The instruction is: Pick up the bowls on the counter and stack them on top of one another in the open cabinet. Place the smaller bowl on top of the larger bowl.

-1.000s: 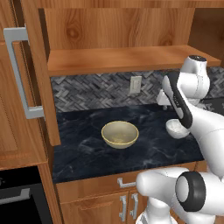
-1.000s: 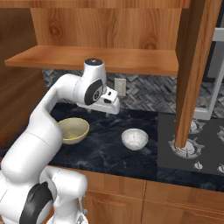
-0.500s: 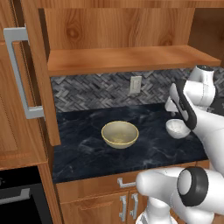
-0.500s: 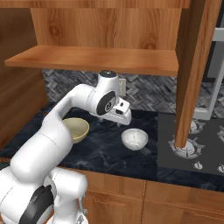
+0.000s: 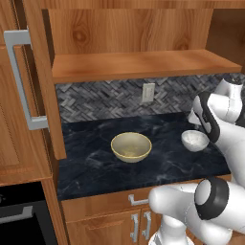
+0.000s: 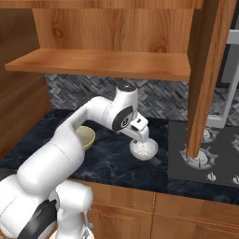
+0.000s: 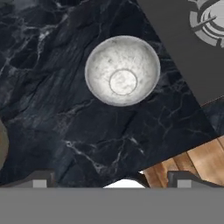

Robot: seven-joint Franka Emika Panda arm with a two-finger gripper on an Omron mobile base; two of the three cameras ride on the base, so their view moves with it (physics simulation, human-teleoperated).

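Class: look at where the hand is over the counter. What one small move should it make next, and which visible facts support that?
Probably ease the gripper across toward the small bowl. Its jaws are open and empty, and the hand view shows the bowl upright on the counter, apart from the tan bowl. The cabinet shelf holds no bowl yet.

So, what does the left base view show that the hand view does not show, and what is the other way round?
Left base view alone: the open cabinet with its door handle, the wall outlet, and the whole larger bowl. Hand view alone: the inside of the smaller bowl seen from straight above, a stove burner, and the open gripper tips. Both share the smaller bowl and the counter.
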